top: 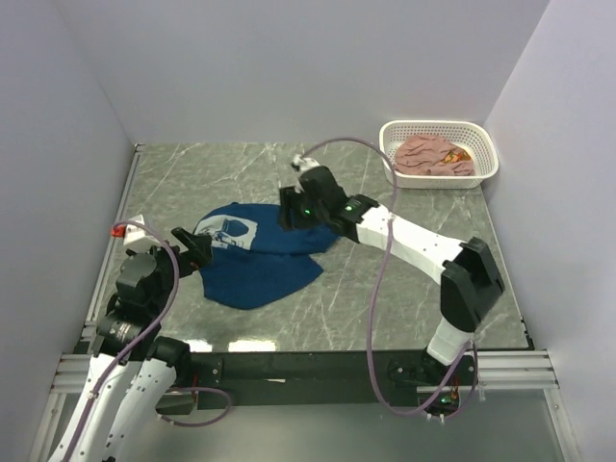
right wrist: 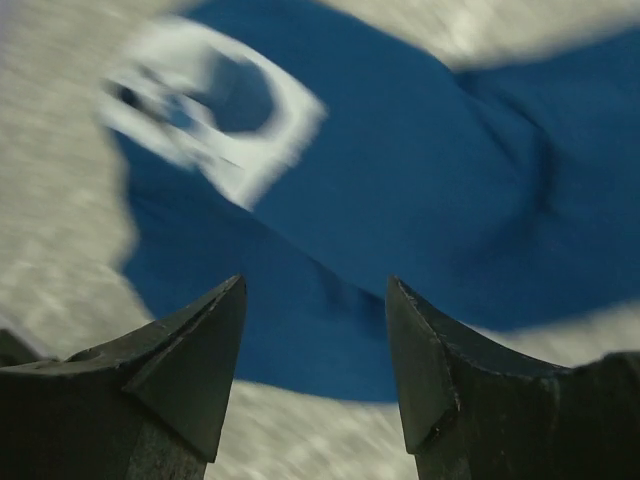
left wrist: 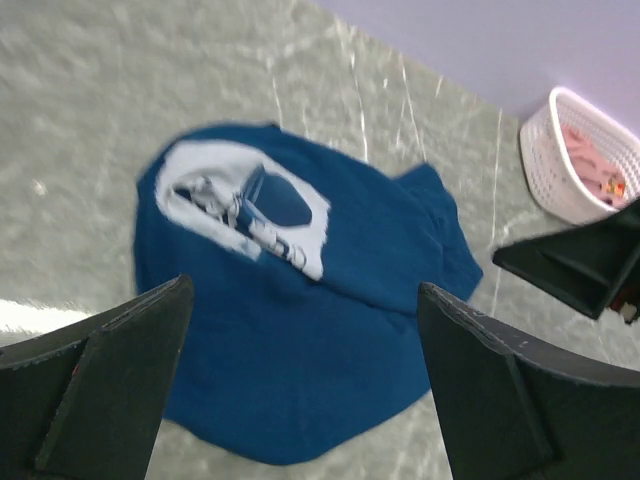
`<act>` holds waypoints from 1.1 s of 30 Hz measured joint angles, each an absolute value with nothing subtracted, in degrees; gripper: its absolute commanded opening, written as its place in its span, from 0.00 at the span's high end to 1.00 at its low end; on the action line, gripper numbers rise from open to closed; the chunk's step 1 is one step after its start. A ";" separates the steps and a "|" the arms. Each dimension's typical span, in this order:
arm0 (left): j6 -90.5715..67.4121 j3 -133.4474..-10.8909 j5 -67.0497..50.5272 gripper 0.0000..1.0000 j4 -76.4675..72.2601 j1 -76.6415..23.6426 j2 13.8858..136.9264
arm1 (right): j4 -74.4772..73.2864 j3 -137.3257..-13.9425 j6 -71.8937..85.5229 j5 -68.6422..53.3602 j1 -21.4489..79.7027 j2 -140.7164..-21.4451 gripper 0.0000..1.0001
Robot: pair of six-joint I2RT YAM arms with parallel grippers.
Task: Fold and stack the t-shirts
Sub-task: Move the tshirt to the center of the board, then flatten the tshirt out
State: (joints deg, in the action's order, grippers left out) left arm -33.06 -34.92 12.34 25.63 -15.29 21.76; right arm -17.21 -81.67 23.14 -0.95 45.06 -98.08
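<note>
1. Table (top: 404,289): a flat grey-green slab with pale marble veining, walled in by plain lavender panels.

2. Navy t-shirt (top: 260,265): soft knit cloth lying on the table left of centre, between the two arms. It is bunched into a rounded, two-lobed heap with a fold line across its middle. I cannot make out the collar or hem, so I record only a slight long axis, running from the far left to the near right. The printed end points to the far left.

3. White basket (top: 486,159): rectangular perforated plastic with rounded corners, standing in the far right corner, well apart from the navy shirt.

4. Pink t-shirt (top: 428,154): dusty pink cloth crumpled inside the basket. A small orange patch shows at its right end.

5. Right gripper (top: 289,214): it hangs over the far right edge of the navy shirt. In the blurred wrist view (right wrist: 315,282) its dark wedge-shaped fingers stand apart with nothing between them.

6. Left gripper (top: 197,252): just beside the shirt's left edge. In its wrist view (left wrist: 305,287) the jaws are spread wide, holding nothing, with the shirt below.

7. Chest print (top: 229,231): a white and light-blue rounded figure, face up. I cannot read any lettering in it in any view.
</note>
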 measured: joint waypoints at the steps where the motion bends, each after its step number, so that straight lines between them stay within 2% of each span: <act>1: -34.33 -34.92 11.60 0.01 26.11 -15.29 22.52 | -17.30 -78.35 23.11 -0.58 44.14 -96.36 0.35; 8: -41.93 -33.47 2.31 0.00 25.96 -15.31 32.67 | -14.02 -60.55 23.00 0.95 35.51 -83.53 0.36; 13: -46.46 -29.15 -3.44 0.01 23.27 -17.67 44.34 | -9.15 -51.09 23.59 -1.54 27.42 -81.21 0.36; 16: -48.66 -28.49 -2.66 0.10 22.92 -20.69 49.63 | -7.66 -48.40 24.10 -4.08 24.49 -82.61 0.37; 20: -52.01 -27.94 -0.10 0.29 19.49 -22.48 54.13 | -3.77 -48.42 25.36 -8.47 22.81 -87.00 0.37; 23: -54.43 -27.31 2.44 0.39 16.82 -22.46 57.04 | -0.80 -48.42 27.35 -12.03 22.00 -90.96 0.37; 33: -58.50 -26.24 7.64 0.43 12.93 -17.89 64.42 | 8.34 -48.47 36.40 -20.29 21.10 -99.63 0.35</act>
